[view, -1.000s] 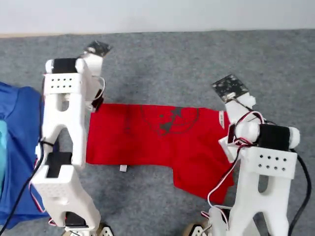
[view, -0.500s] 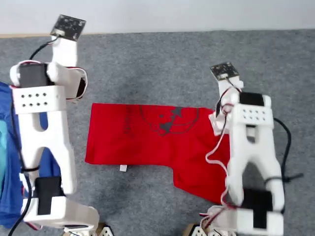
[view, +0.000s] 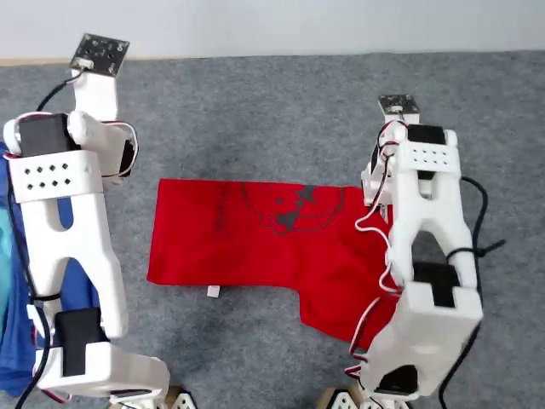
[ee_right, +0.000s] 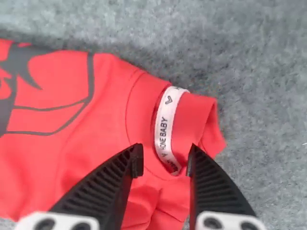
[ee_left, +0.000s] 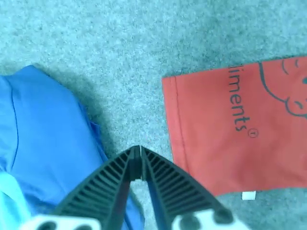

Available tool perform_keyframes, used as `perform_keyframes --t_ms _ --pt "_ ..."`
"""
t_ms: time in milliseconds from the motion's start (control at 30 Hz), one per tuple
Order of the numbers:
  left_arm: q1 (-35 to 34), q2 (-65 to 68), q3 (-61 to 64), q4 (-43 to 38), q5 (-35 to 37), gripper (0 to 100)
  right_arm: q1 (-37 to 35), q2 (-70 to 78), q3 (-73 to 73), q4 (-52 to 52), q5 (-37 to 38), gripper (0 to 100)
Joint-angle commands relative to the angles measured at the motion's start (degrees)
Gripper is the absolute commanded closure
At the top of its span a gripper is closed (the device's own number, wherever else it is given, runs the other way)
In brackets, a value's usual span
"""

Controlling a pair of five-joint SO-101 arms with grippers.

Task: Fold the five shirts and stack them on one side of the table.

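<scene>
Right gripper [ee_right: 163,162] hangs part-open over the collar [ee_right: 167,125] of the red shirt [view: 255,243], gripping nothing; left gripper [ee_left: 140,165] sits closed, empty. Best pinch that collar edge squarely before folding.

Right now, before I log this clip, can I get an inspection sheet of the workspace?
Surface: grey mat across the table.
Job's things: red shirt lies flat in the middle, partly folded; blue shirt at the left arm's side, a light blue garment on it.
Clutter: nothing seen.
Tools: left tool shut and empty, above the mat between the blue and red shirts; right tool open over the red shirt's collar and white neck label.
Cables: loose wires run along the arms; none seen on the shirts' far side.
Surroundings: pale wall beyond the far edge.
</scene>
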Motion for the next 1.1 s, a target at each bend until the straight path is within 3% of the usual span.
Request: perform_keyframes --t_ms 0,333,567,833,1067 --pt "-0.35 -2.64 0.04 1.49 0.35 100 1.01 1.63 -4.22 0.66 -0.53 83.7" --pt "-0.18 -2.64 0.04 1.49 0.35 100 0.57 7.43 -4.57 0.04 -0.7 83.9" --pt "-0.09 -2.64 0.04 1.41 0.35 100 0.92 7.69 -4.57 -0.84 -0.35 98.8" --pt "-0.09 -2.64 0.04 1.41 0.26 100 4.0 7.69 -11.96 2.33 -0.09 99.0" --pt "-0.09 -2.64 0.04 1.41 0.26 100 7.16 8.22 -17.49 2.59 5.27 99.0"
